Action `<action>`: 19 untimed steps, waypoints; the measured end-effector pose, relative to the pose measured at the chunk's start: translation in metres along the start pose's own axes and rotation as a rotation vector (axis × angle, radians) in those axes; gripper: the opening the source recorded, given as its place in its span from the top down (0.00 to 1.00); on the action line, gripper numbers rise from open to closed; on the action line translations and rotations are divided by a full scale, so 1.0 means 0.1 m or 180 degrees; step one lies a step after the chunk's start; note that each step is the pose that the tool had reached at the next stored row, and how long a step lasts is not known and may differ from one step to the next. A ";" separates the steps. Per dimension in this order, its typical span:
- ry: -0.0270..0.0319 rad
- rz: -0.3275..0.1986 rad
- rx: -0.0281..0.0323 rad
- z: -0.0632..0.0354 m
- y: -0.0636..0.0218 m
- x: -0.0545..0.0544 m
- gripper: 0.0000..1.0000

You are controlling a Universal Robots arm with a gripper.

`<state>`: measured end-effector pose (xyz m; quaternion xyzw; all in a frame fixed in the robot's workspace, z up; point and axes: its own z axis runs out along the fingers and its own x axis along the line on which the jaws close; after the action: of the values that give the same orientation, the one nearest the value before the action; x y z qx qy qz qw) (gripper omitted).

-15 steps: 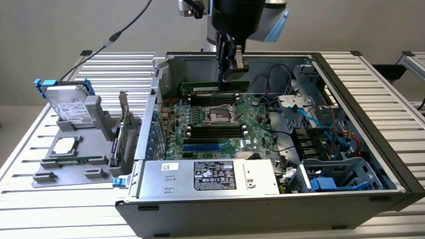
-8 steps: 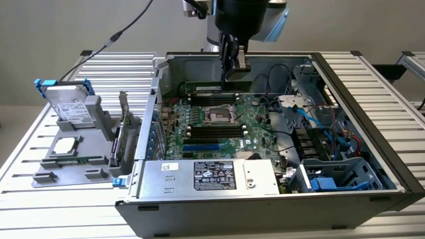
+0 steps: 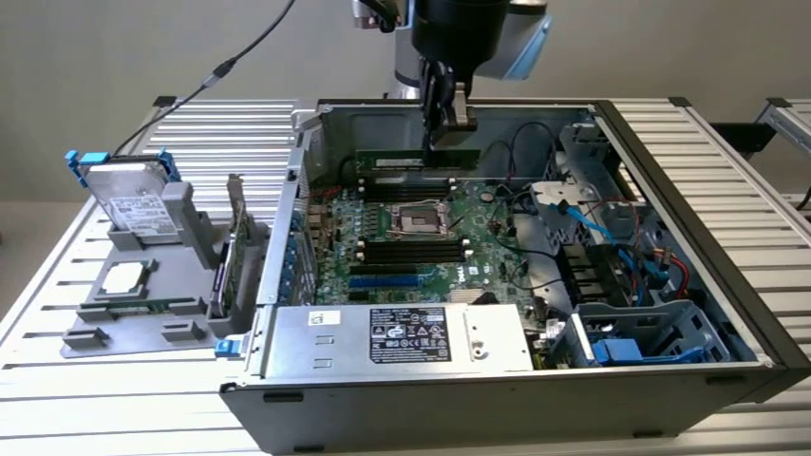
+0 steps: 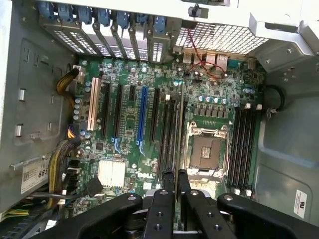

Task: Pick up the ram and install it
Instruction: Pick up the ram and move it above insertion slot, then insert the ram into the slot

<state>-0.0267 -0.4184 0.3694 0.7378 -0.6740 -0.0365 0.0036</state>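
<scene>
We see even, diffuse overhead light in the exterior view, with no hard shadows on the slatted table (image 3: 114, 399). The case (image 3: 507, 408) interior is dimmer, and its far wall is shaded under the arm. Mild glare on the power supply (image 3: 304, 332) and the hard drive (image 3: 133, 204) label. In the wrist view the motherboard (image 4: 129, 129) is well lit and the case rim (image 4: 279, 25) is washed out. The black gripper (image 4: 175, 175) reads dark and loses detail. The ram (image 4: 180, 124), edge-on, shows a thin pale highlight. Both views look slightly soft to us.

Slatted metal table (image 3: 102, 408) carries open computer case (image 3: 507, 404), grey parts fixture (image 3: 95, 328) beside it.
</scene>
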 end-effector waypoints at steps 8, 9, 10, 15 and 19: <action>-0.0003 0.0058 0.0003 0.029 -0.037 -0.08 0.86; -0.0004 0.0072 0.0006 0.033 -0.045 -0.10 0.86; -0.0004 0.0076 0.0007 0.034 -0.046 -0.11 0.86; -0.0004 0.0089 0.0008 0.035 -0.048 -0.13 0.86; -0.0004 0.0089 0.0008 0.035 -0.048 -0.13 0.86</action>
<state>-0.0232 -0.4053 0.3663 0.7283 -0.6843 -0.0361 0.0027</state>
